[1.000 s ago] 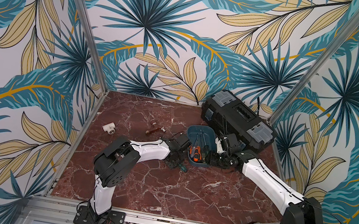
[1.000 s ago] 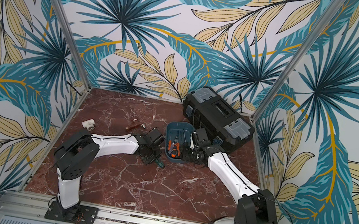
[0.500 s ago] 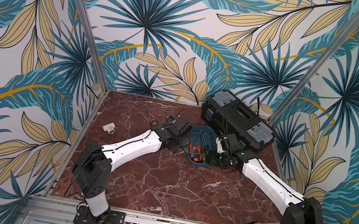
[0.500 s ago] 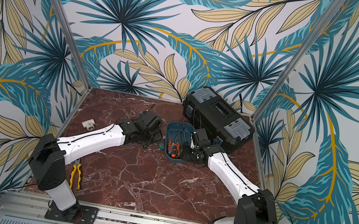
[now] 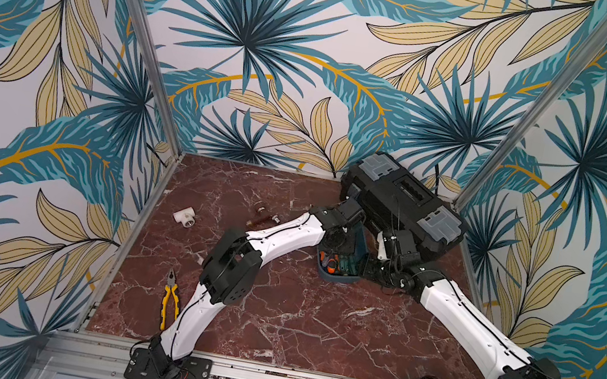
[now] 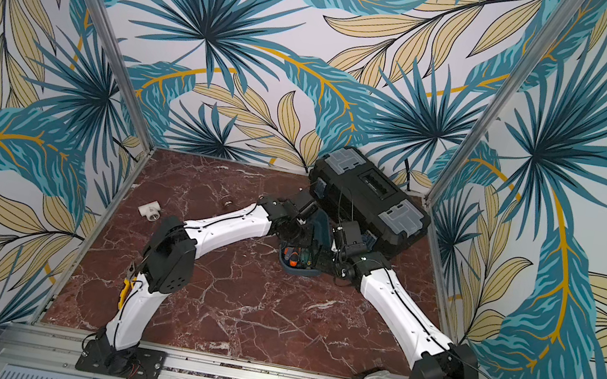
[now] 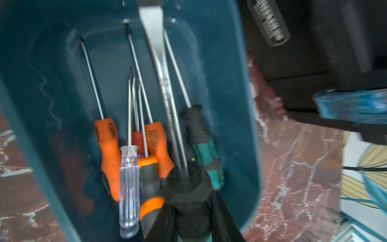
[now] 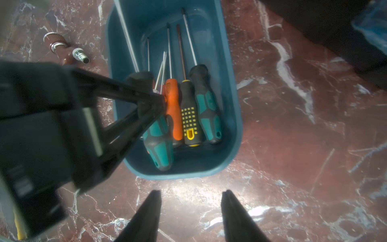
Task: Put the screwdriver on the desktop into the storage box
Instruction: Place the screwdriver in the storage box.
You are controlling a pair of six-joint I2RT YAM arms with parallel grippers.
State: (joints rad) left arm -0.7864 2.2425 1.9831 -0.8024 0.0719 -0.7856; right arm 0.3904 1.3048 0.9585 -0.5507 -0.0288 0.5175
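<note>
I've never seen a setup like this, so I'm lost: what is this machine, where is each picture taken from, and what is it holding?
Two white robot arms stand at a marble desktop. Two pictures look down from overhead; two come from cameras on the wrists. The left claw is shut on a teal-handled screwdriver over the teal storage box, which holds more screwdrivers. The right claw is open and empty. A black toolbox, yellow pliers and a white pipe fitting lie nearby.
</note>
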